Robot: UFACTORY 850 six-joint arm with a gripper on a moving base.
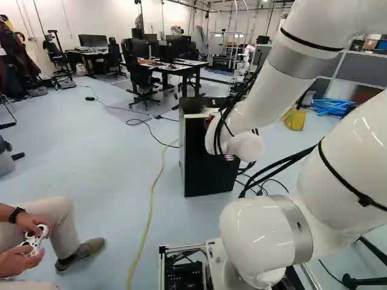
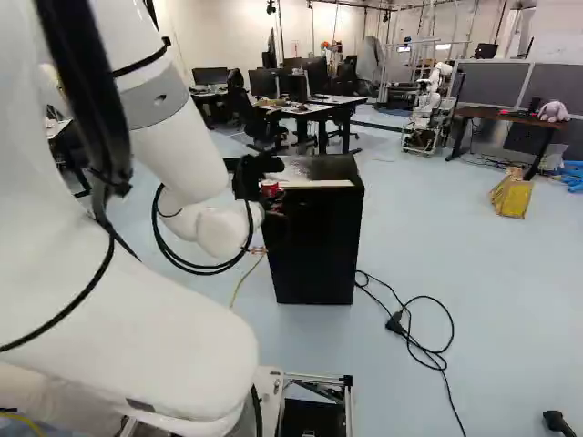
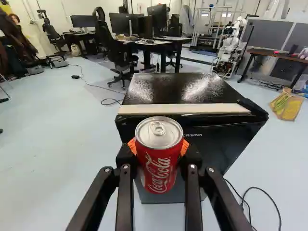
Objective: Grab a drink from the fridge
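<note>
My gripper (image 2: 271, 200) is in front of the small black fridge (image 2: 319, 246), whose door looks closed. The wrist view shows the gripper (image 3: 159, 161) shut on an upright red drink can (image 3: 160, 168); its orange pads press the can from two sides. The can's silver lid faces up, and its body hides part of the front of the fridge (image 3: 211, 149). Red of the can (image 2: 270, 188) also shows beside the fridge's top edge in the right base view. In the left base view my arm covers part of the fridge (image 1: 208, 175).
Cables (image 2: 424, 350) lie on the floor right of the fridge, a yellow one (image 1: 148, 226) left of it. Desks (image 1: 181, 67) and chairs stand behind. Another robot (image 2: 428, 109) stands farther back. A yellow bag (image 2: 512, 196) lies at the right. A seated person holds a controller (image 1: 34, 238) at the left.
</note>
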